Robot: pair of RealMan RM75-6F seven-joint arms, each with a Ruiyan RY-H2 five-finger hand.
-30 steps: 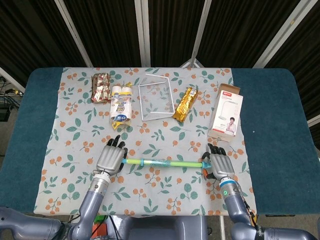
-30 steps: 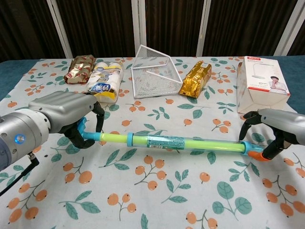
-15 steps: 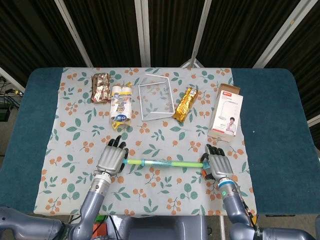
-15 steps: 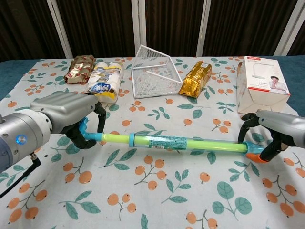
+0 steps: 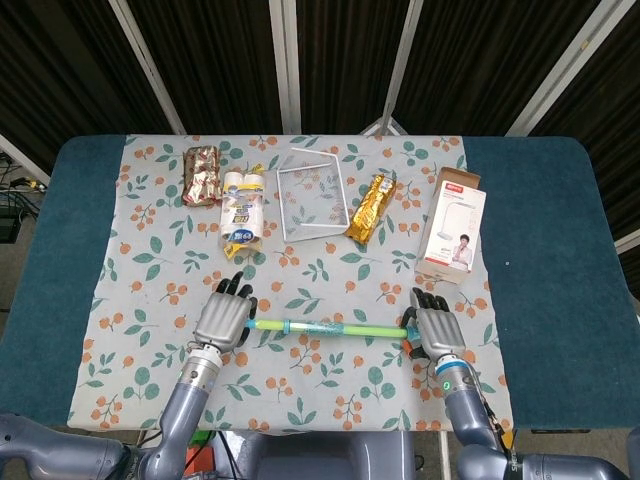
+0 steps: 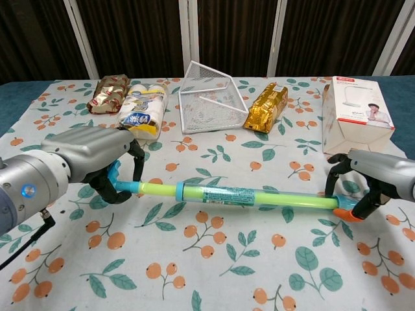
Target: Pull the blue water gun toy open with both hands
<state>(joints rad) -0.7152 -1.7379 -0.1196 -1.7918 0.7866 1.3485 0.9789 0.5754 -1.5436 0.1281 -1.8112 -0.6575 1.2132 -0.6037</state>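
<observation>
The blue water gun toy (image 6: 224, 194) is a long tube, stretched out level just above the floral cloth, with a light green rod, a blue collar and an orange tip. In the head view the toy (image 5: 325, 327) spans between both hands. My left hand (image 6: 87, 159) grips its blue handle end, fingers curled around it; the same left hand (image 5: 223, 320) shows from above. My right hand (image 6: 376, 175) grips the orange end, and the same right hand (image 5: 435, 332) covers that end in the head view.
Along the back of the floral tablecloth (image 5: 150, 260) lie a foil snack bag (image 5: 202, 173), a white pack (image 5: 241, 208), a white wire basket (image 5: 310, 195), a gold packet (image 5: 367, 208) and a white box (image 5: 451, 227).
The toy has shifted a few pixels toward my right hand's side and sits slightly lower at the orange end. Both grips are unchanged.
</observation>
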